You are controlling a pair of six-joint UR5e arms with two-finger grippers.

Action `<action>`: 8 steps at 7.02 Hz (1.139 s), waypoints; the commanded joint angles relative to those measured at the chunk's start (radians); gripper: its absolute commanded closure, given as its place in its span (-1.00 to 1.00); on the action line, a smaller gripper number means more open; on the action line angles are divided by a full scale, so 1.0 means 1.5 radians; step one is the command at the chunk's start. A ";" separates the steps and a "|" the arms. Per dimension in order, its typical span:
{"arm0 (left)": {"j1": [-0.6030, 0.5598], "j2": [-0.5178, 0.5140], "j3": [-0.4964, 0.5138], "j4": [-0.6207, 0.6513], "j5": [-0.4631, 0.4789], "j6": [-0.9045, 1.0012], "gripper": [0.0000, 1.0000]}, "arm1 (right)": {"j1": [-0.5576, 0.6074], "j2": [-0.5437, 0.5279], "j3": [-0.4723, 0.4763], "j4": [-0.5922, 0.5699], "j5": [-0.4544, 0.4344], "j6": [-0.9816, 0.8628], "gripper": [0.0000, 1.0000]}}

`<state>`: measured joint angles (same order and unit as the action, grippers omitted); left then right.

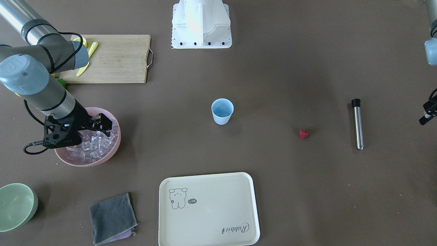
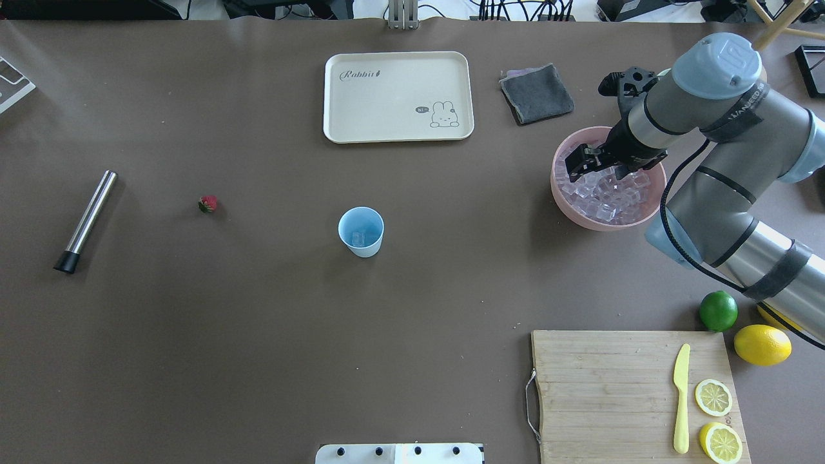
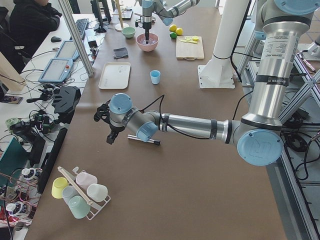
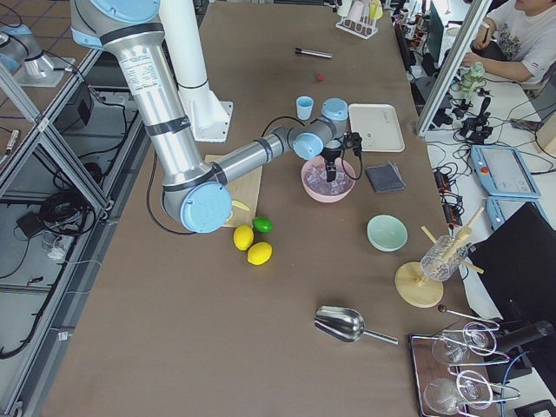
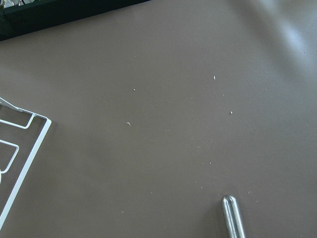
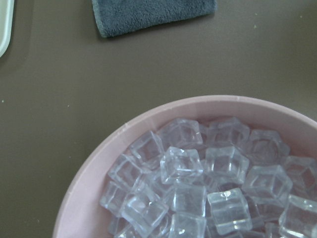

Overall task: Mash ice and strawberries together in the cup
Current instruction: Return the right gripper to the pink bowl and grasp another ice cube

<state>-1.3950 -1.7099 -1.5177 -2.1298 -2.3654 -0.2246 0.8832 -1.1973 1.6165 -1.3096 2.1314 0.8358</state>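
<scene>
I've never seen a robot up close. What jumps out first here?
The big grey right arm, its jaws hanging over a pink bowl heaped with glassy ice. Then the light-blue cup mid-table, and a lone red strawberry between it and a steel rod.

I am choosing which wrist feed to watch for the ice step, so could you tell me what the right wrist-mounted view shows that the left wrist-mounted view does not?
Only the right wrist view shows the pink bowl heaped with ice, a grey cloth and a tray corner. Only the left shows a metal rod's tip and a white wire rack. Both share the brown table.
</scene>
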 commanded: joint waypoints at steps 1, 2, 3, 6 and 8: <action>0.000 0.001 -0.002 -0.001 0.000 -0.001 -0.94 | -0.003 0.000 -0.002 0.001 -0.005 0.000 -0.18; 0.000 0.002 -0.002 -0.001 0.000 0.001 -0.94 | -0.003 0.002 0.002 0.001 -0.005 0.001 0.06; 0.001 0.001 0.000 0.000 0.000 -0.001 -0.94 | -0.016 0.001 -0.002 0.001 -0.028 0.000 0.07; 0.001 -0.006 0.001 0.000 0.000 0.000 -0.94 | -0.015 0.005 0.002 0.000 -0.041 -0.006 0.88; 0.001 -0.009 0.001 0.000 0.000 0.000 -0.94 | -0.010 0.007 0.006 -0.001 -0.039 -0.007 1.00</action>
<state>-1.3929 -1.7206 -1.5166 -2.1292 -2.3655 -0.2241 0.8640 -1.1890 1.6229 -1.3102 2.0711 0.8270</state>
